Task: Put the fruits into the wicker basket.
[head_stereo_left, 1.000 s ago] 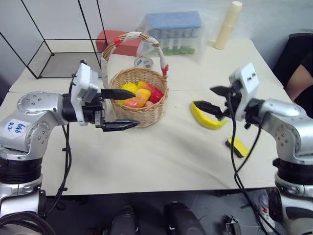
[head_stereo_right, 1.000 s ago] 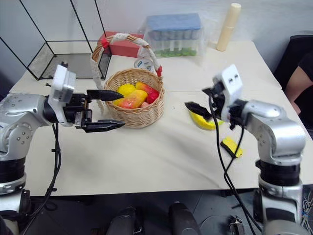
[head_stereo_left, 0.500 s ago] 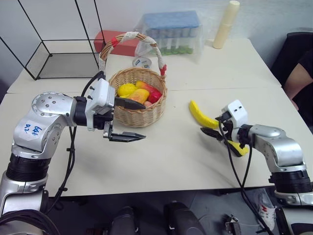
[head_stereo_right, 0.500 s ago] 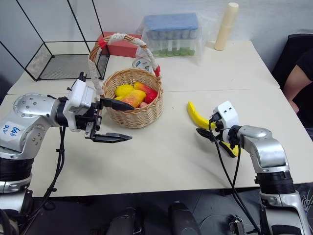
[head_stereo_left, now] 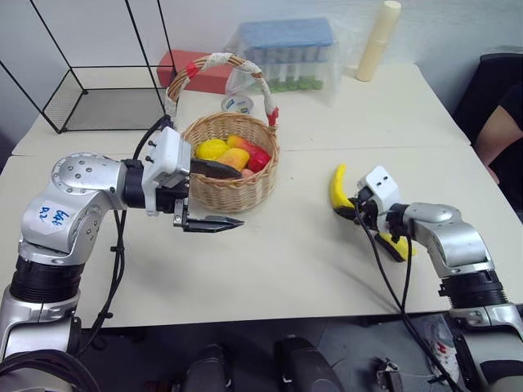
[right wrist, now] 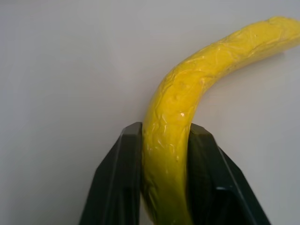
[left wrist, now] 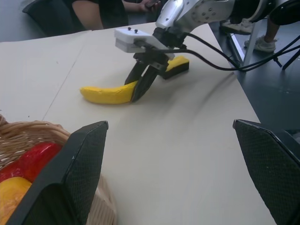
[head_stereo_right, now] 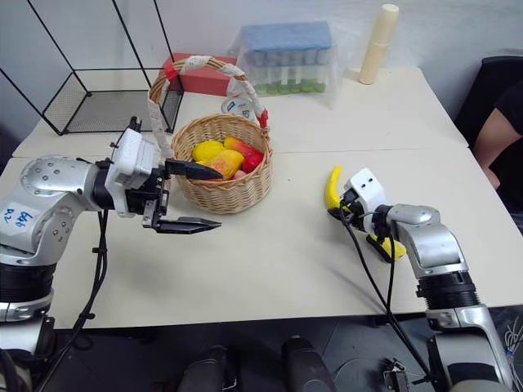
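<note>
On the cream-coloured table [head_stereo_left: 278, 253], everything is placed relative to the round tan woven wicker basket [head_stereo_left: 233, 167]. Behind the basket and to its left stands a black wire-frame cage [head_stereo_left: 90, 82]. Behind the basket, near the table's far edge, sit a clear plastic box with a blue lid [head_stereo_left: 290, 53], a red box [head_stereo_left: 184, 65] and, further right, a pale cream cylinder [head_stereo_left: 377, 28].

Basket: upright, arched handle wrapped in white with red bands. Inside lie glossy yellow, orange and red toy fruits [head_stereo_left: 233, 153].

Left gripper [head_stereo_left: 214, 196]: just beside the basket's left front, black fingers spread wide, one finger over the basket rim above the fruits, the other lower, in front of the wall. It holds nothing.

Right gripper [head_stereo_right: 337, 208]: well to the right of the basket, low at the table, fingers clamped around the near end of the curved yellow toy banana [head_stereo_left: 338, 189]. The right wrist view shows both fingers pressed against the banana's sides. Free end of the banana points away from the robot.

Flat yellow block with black underside [head_stereo_left: 396, 245]: on the table right of the banana, farther from the basket, partly hidden by the right arm.
</note>
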